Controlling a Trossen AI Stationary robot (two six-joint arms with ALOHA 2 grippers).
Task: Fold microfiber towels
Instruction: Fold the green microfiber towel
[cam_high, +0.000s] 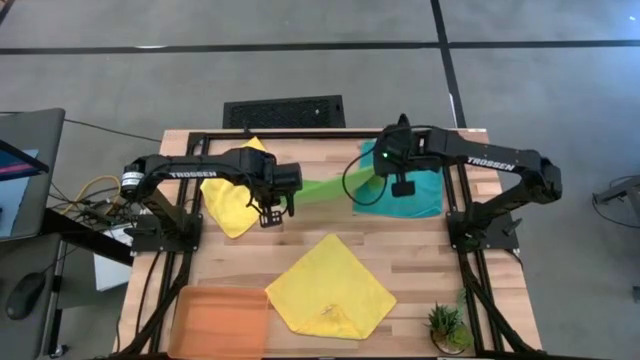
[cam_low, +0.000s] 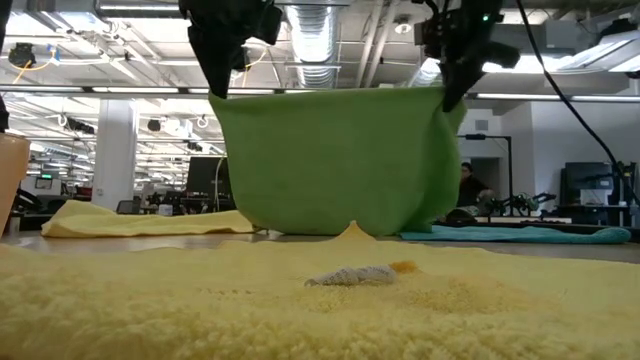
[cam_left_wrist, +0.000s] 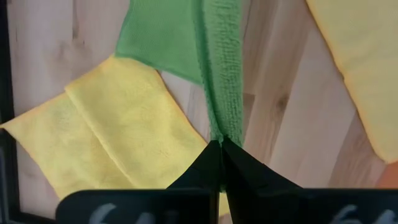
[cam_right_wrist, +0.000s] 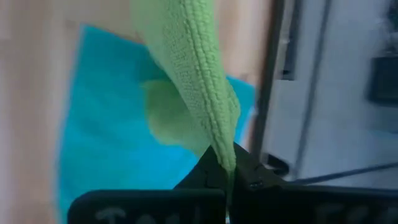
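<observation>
The lime green towel (cam_low: 335, 160) hangs stretched between my two grippers above the table's far middle; it also shows in the high view (cam_high: 325, 190). My left gripper (cam_high: 272, 212) is shut on its left top corner, my right gripper (cam_high: 403, 186) on its right top corner. A yellow towel (cam_high: 232, 195) lies flat under my left arm. The teal towel (cam_high: 412, 195) lies flat under my right gripper. A second yellow towel (cam_high: 330, 288) lies spread at the near middle. My left gripper pinches the green towel's top edge at its left corner (cam_left_wrist: 219, 134) between its two fingers, from above, pointing down. The towel hangs below it. My right gripper pinches the top edge at the right corner (cam_right_wrist: 225, 152) from above. The edge between them (cam_low: 330, 92) is drawn taut and level.
A flat orange tray (cam_high: 218, 318) lies at the near left corner. A small potted plant (cam_high: 447, 328) stands at the near right. Black frame rails (cam_high: 460, 215) run along both table sides. A person (cam_low: 468, 190) sits in the room beyond the table.
</observation>
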